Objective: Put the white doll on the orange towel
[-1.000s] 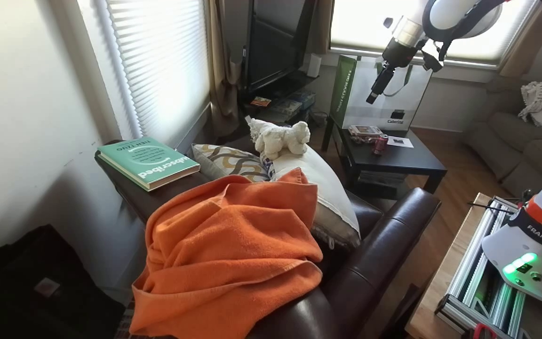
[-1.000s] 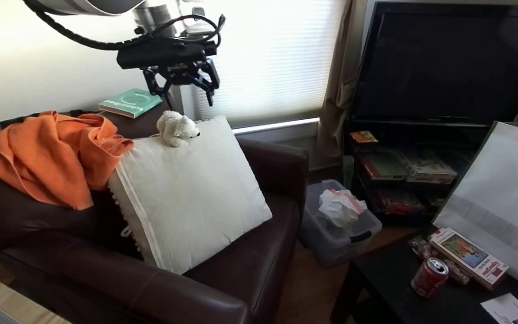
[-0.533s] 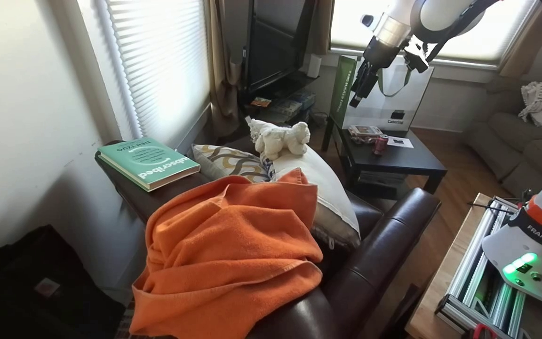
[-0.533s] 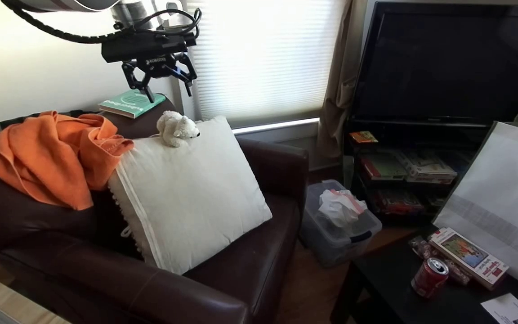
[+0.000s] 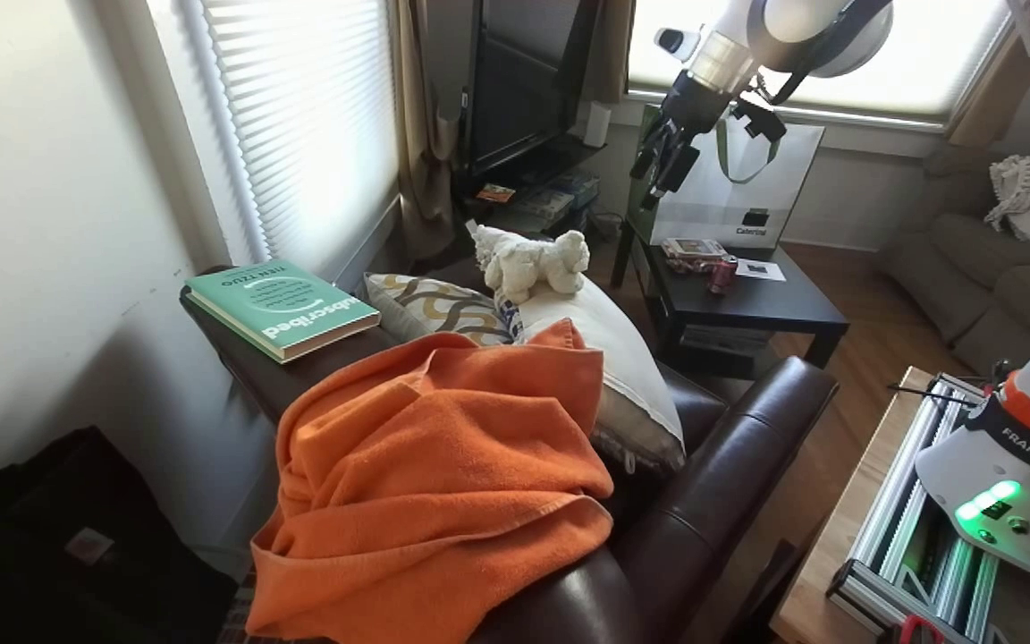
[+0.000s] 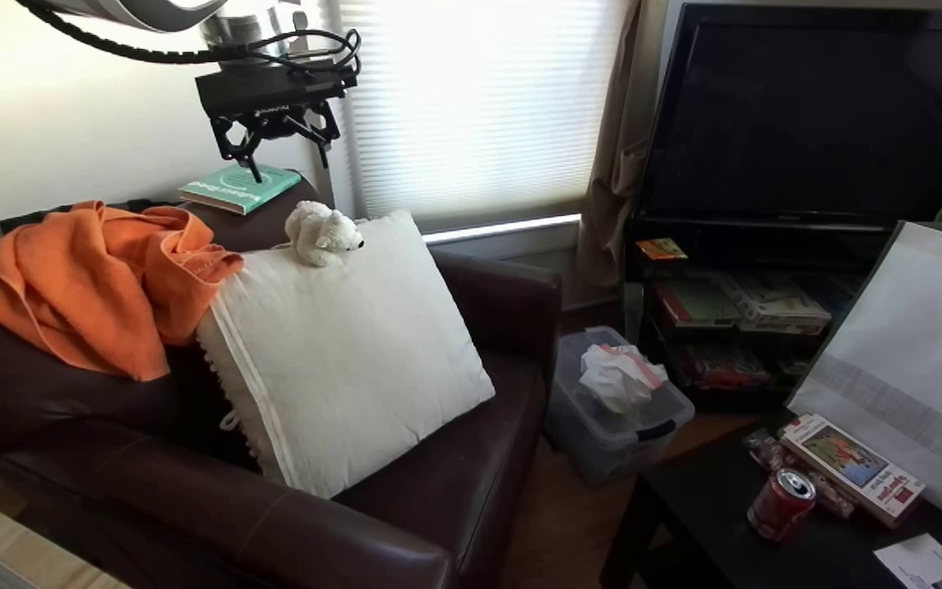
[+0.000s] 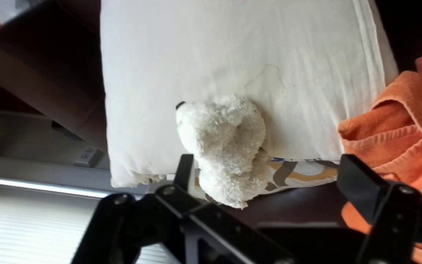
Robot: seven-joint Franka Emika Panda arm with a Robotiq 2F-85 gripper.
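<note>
The white doll is a fluffy toy bear. It sits on the top edge of the white pillow and shows in both exterior views (image 5: 533, 262) (image 6: 320, 233) and in the wrist view (image 7: 229, 141). The orange towel (image 5: 443, 483) lies bunched over the armchair's back, beside the pillow; it also shows in an exterior view (image 6: 95, 286) and at the right of the wrist view (image 7: 390, 146). My gripper (image 6: 291, 168) is open and empty, above the doll and apart from it. In the wrist view its fingers (image 7: 266, 159) are spread, with the doll nearer the left finger.
The white pillow (image 6: 356, 360) leans in the brown leather armchair (image 6: 471, 442), with a patterned pillow (image 5: 434, 309) behind it. A green book (image 5: 282, 309) lies on the chair's back. A black table (image 5: 747, 300) holds a can (image 5: 722, 275) and a white bag (image 5: 738, 179).
My gripper has moved left in both exterior views and its tilt has changed. It stays open. The doll and the towel have not moved.
</note>
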